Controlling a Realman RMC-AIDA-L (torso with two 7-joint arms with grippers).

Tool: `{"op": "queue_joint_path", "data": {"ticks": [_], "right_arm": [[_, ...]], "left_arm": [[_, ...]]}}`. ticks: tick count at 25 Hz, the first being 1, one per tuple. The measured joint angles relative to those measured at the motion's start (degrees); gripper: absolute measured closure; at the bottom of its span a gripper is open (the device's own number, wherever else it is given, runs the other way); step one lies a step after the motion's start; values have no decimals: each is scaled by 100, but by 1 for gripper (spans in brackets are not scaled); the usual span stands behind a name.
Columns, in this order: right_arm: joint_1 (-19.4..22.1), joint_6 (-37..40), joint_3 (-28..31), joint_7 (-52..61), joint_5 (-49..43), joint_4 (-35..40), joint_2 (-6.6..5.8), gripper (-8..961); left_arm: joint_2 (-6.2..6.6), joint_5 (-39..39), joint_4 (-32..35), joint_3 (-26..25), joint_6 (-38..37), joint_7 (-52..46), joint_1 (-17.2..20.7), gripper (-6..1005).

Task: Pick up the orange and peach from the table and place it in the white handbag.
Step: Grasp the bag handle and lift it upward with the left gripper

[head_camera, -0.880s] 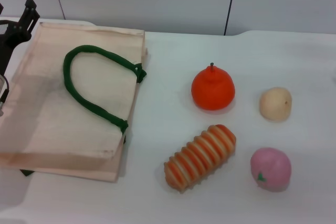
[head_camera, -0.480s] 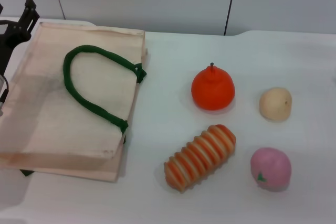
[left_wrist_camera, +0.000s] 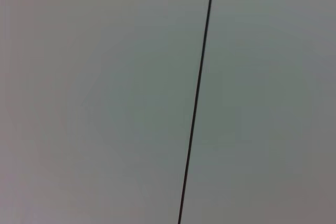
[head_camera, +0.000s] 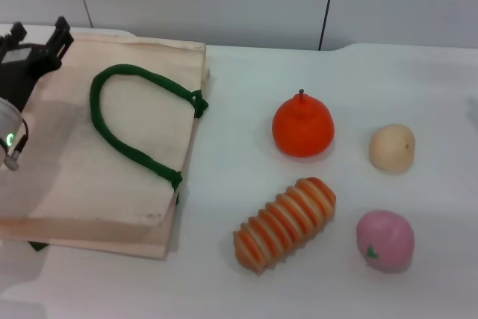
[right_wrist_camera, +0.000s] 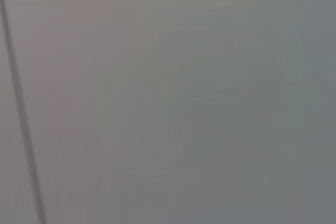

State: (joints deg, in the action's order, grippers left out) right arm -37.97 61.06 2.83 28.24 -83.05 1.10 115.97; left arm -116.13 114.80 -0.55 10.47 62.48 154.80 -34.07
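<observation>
Orange (head_camera: 302, 129) and peach (head_camera: 385, 240) both lie on the white bench (head_camera: 246, 282), well apart from the white handbag (head_camera: 82, 177), which lies flat. Left gripper (head_camera: 33, 42) hangs over the bag's far corner; its jaws are apart. It should lift the bag mouth wide first. Grey wall panels stand behind.

orange (head_camera: 302, 128) sits upright mid-table, pink peach (head_camera: 385, 240) near the front right, beige handbag (head_camera: 97, 147) lying flat left, probably empty.
</observation>
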Motion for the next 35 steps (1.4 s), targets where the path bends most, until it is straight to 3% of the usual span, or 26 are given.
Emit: {"op": "queue_joint_path", "data": {"ticks": [6,12,19,26,35], "right_arm": [[19,399,-383,1660,-1428,957,-19,73],[28,1079,-508,2432,-2390,1690,-22,73],[15,1130,-558,2463,-2459,1752,-43,73],[-33,1145,-774,2468,-2464,1822,-53,73],[-42,1084,-784,2428,-2462,1857,-44,72]], "left_arm": [[22,-497,36,68,-160,-716,36,184],[-1,-1751,681,79,57,-2574,207,184],[-33,-2945,1884,78,656,-5087,501,184],[-27,-5314,3800,78,1134,-8695,408,184],[13,-7064,4742,288,1647,-10526,119,185]]}}
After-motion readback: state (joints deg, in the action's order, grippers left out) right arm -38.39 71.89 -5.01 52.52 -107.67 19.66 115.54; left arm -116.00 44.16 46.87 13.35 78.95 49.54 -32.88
